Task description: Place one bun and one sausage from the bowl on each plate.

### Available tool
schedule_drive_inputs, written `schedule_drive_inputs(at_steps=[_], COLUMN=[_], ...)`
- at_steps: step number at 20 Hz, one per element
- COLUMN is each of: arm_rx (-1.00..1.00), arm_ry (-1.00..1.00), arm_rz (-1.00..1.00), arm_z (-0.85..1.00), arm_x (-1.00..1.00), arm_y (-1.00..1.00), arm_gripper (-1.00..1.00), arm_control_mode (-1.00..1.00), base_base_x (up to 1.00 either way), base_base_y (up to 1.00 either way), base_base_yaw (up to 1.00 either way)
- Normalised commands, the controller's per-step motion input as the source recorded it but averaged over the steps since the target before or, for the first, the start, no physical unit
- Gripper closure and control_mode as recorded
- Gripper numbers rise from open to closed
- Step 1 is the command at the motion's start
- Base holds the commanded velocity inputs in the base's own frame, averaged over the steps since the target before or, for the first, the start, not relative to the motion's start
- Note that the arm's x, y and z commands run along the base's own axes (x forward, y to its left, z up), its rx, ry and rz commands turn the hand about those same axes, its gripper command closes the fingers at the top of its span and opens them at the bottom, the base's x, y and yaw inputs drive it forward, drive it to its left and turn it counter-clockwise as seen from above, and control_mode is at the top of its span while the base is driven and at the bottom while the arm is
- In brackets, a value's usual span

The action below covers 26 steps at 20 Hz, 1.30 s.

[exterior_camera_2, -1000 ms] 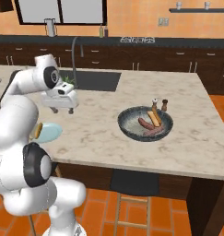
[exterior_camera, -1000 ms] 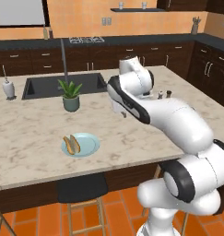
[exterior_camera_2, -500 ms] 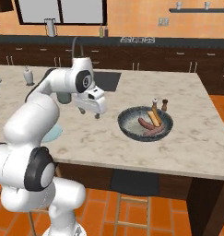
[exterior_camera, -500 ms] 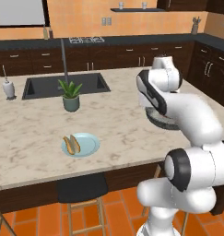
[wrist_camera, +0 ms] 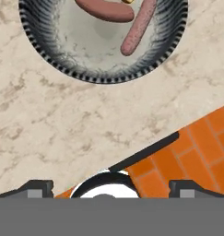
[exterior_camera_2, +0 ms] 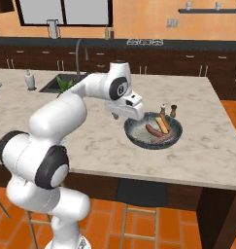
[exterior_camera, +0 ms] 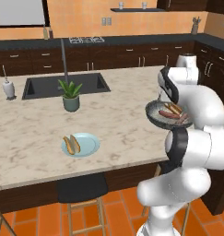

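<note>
The wide dark bowl (exterior_camera_2: 139,142) sits on the right part of the island, its rim (wrist_camera: 53,57) at the top of the hand view. Inside lie two reddish sausages (wrist_camera: 138,27) and a yellow bun (exterior_camera_2: 163,124). My gripper (exterior_camera_2: 123,116) hangs just left of the bowl, over the counter. It is open, and nothing sits between its widely spaced fingertips (wrist_camera: 38,187). A light blue plate (exterior_camera: 90,146) near the counter's front holds a bun.
A potted plant (exterior_camera: 70,96) stands beside the dark sink (exterior_camera: 42,87) and its tall faucet. Two small shakers (exterior_camera_2: 168,109) stand just behind the bowl. A soap bottle (exterior_camera: 9,88) is at the far left. A stool (exterior_camera: 81,189) is below the counter edge.
My arm has swung to the right across the island, from above the counter's middle to the bowl's left rim. The gripper stayed open. Plate and bowl have not moved.
</note>
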Motion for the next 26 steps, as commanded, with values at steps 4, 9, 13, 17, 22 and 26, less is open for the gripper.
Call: schedule_drive_inputs(at_steps=[4,9,13,17,22,26], arm_rx=[0.00,0.03,0.04,0.00,0.00,0.00], arm_ry=[0.00,0.00,0.00,0.00,0.00,-0.12], arm_rz=[0.07,0.02,0.08,0.08,0.05,0.03], arm_z=[-0.56,-0.45,-0.41,-0.59,-0.51,-0.40], arm_x=[0.91,0.72,0.55,0.36,0.05,0.06], arm_y=[-1.00,-0.70,-0.26,-0.01,-0.01,-0.02], arm_gripper=[-1.00,-1.00,-1.00,-1.00,-1.00,-1.00], arm_control_mode=[-1.00,-1.00,-1.00,-1.00,-1.00,-1.00], base_base_x=[0.00,0.00,0.00,0.00,0.00,0.00], base_base_y=[0.00,0.00,0.00,0.00,0.00,0.00], base_base_yaw=[0.00,0.00,0.00,0.00,0.00,0.00])
